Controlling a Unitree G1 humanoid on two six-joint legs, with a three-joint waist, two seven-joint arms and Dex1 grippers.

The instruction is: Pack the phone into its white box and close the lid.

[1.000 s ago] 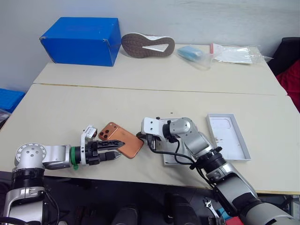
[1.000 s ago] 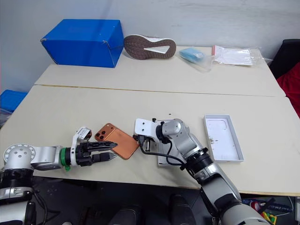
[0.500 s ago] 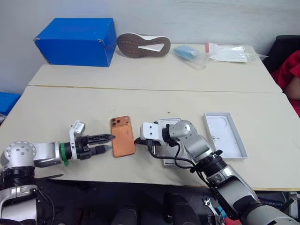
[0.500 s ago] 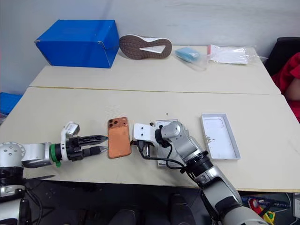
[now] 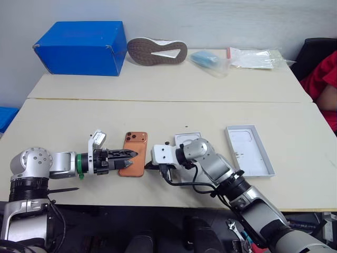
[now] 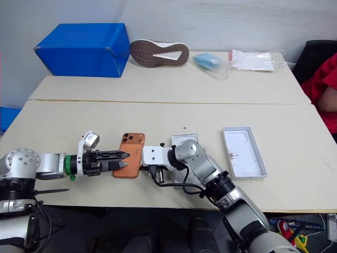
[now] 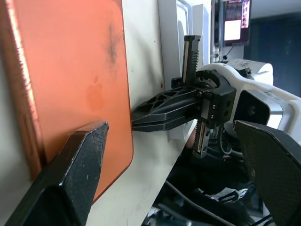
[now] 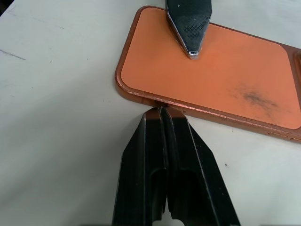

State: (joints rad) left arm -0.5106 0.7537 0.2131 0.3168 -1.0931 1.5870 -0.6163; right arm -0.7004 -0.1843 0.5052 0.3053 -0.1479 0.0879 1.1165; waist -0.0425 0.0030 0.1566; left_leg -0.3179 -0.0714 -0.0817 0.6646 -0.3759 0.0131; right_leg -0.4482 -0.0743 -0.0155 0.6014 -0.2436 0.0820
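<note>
while the phone [image 5: 134, 160] lies flat, back up, on the matte beige table [image 5: 158, 116], the left gripper [image 5: 129, 158] reaches over its left edge with fingers spread apart, one tip above the smooth orange back. the right gripper [image 8: 162, 113] has its black fingers pressed together, tip at the phone's rounded copper rim. white box [image 5: 185, 141] sits mostly hidden behind the right wrist. shallow white lid [image 5: 248, 149] lies further right, inside up, faint phone outline visible.
</note>
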